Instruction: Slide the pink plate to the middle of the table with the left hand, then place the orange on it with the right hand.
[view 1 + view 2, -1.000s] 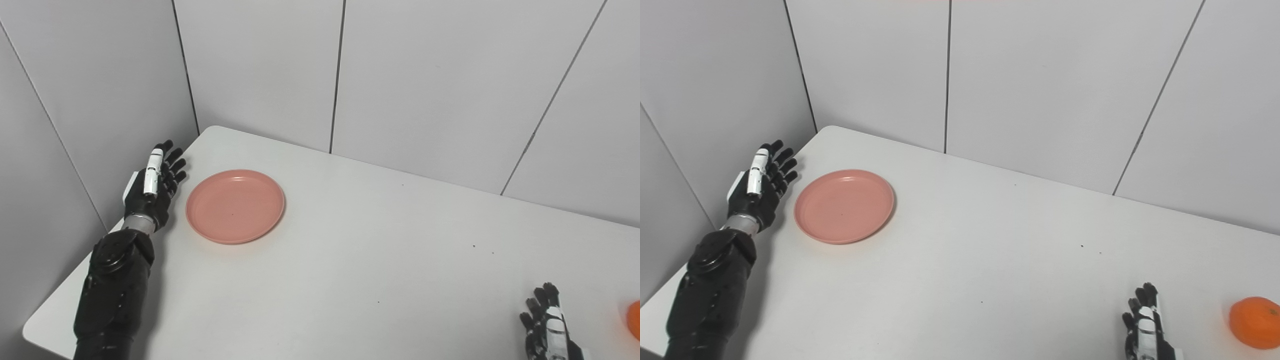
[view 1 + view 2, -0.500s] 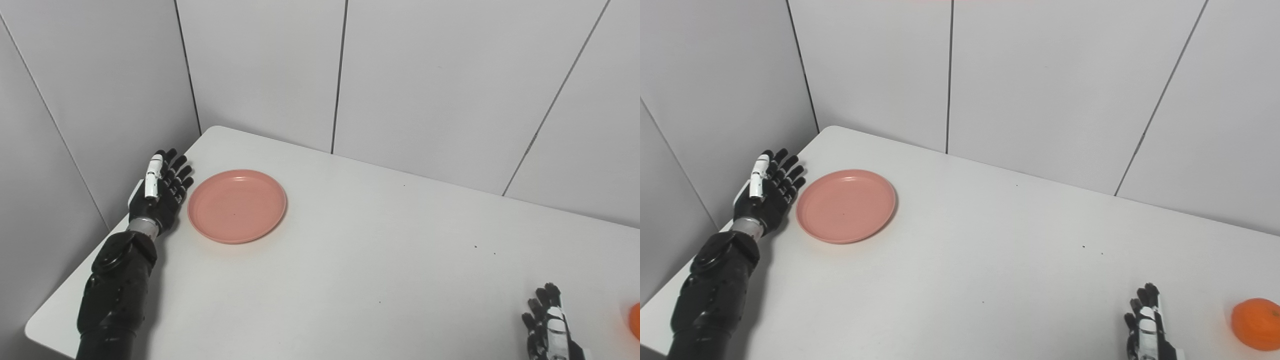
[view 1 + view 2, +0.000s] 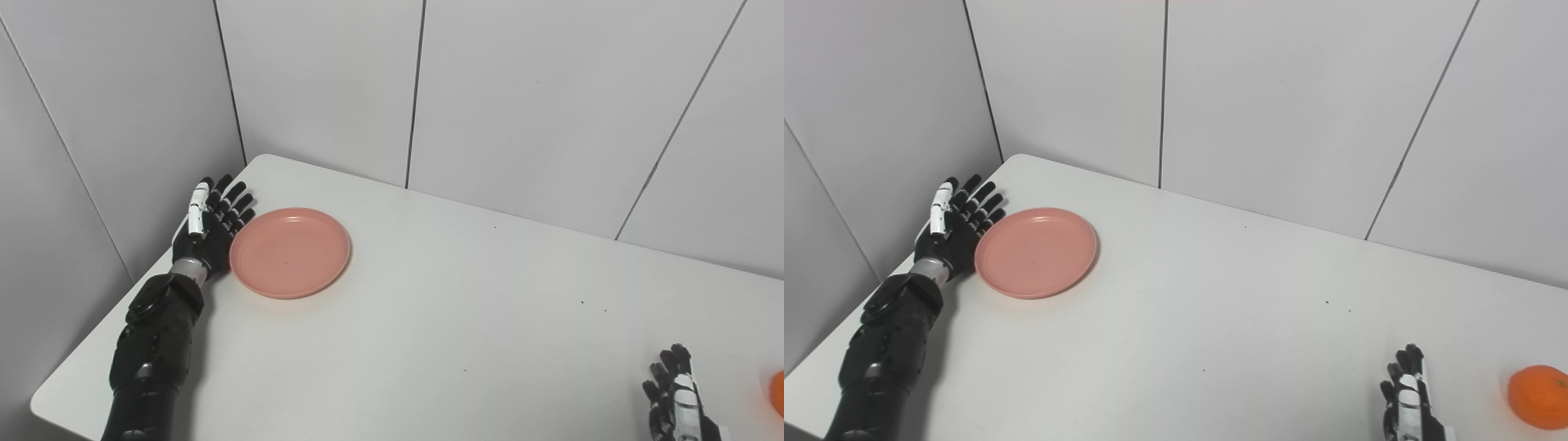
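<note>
Plate (image 3: 290, 252) beside left hand (image 3: 211, 228); orange (image 3: 1537, 396) near right hand (image 3: 1409, 398).

One pink plate (image 3: 289, 252), one orange (image 3: 1538, 396), one white table (image 3: 465, 318), two black robot hands, left hand (image 3: 211, 228) and right hand (image 3: 1409, 404), one dark forearm, several grey wall panels

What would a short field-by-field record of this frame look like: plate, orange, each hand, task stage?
pink plate: empty, flat on the white table, near its far-left corner, not yet in the middle
orange: on the table at the right edge, beside the right hand, not held
left hand: open, fingers spread, at the plate's left rim; contact cannot be told
right hand: open, low at the bottom edge, holding nothing
task stage: slide not yet done; orange not yet placed
</note>
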You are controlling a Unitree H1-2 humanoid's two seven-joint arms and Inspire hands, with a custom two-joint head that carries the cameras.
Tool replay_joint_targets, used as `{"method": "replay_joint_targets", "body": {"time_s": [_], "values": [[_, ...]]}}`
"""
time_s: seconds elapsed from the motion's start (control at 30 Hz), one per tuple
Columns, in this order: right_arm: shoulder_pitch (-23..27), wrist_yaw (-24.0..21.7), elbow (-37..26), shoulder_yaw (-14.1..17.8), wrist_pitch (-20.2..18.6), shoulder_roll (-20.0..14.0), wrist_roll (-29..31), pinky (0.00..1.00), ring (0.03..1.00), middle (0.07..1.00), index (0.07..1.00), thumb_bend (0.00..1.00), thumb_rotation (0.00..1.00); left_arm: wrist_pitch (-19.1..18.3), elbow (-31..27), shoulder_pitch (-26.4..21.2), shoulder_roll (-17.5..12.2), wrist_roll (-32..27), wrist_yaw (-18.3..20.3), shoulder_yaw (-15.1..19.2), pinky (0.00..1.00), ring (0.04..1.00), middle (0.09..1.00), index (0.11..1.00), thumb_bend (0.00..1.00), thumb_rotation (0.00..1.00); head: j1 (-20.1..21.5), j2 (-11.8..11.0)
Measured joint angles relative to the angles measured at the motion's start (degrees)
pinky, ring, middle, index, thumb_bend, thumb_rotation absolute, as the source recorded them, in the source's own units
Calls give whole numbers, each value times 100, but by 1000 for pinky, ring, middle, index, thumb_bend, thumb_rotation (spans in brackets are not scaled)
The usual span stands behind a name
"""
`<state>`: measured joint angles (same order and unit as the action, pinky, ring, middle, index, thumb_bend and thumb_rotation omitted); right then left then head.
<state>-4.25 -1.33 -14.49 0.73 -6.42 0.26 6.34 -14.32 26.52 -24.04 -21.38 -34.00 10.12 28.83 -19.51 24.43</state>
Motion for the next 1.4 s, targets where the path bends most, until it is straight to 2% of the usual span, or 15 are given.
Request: {"method": "replay_joint_targets", "body": {"time_s": [0.1,0.3,0.5,0.93,1.4], "values": [[0,1,-5,1,-43,1,-1,1000,1000,1000,1000,101,1000,11,45,-19,-3,-10,69,-25,973,942,942,932,321,1000,9,0],[0,1,-28,-5,-48,0,-8,1000,1000,1000,1000,111,1000,48,69,-9,-4,-14,232,-89,907,896,905,898,342,1000,18,35],[0,14,-61,-8,-65,9,-21,1000,1000,1000,1000,96,1000,174,75,28,16,-48,416,-274,888,890,892,883,353,1000,44,53],[0,23,-84,-20,-66,7,-18,1000,1000,1000,1000,104,1000,218,-412,301,54,179,411,-608,890,899,899,878,357,1000,70,97],[-2,36,-152,-52,-68,21,-54,1000,1000,1000,1000,111,1000,377,-661,412,149,538,330,-878,874,887,893,878,373,1000,132,141]]}}
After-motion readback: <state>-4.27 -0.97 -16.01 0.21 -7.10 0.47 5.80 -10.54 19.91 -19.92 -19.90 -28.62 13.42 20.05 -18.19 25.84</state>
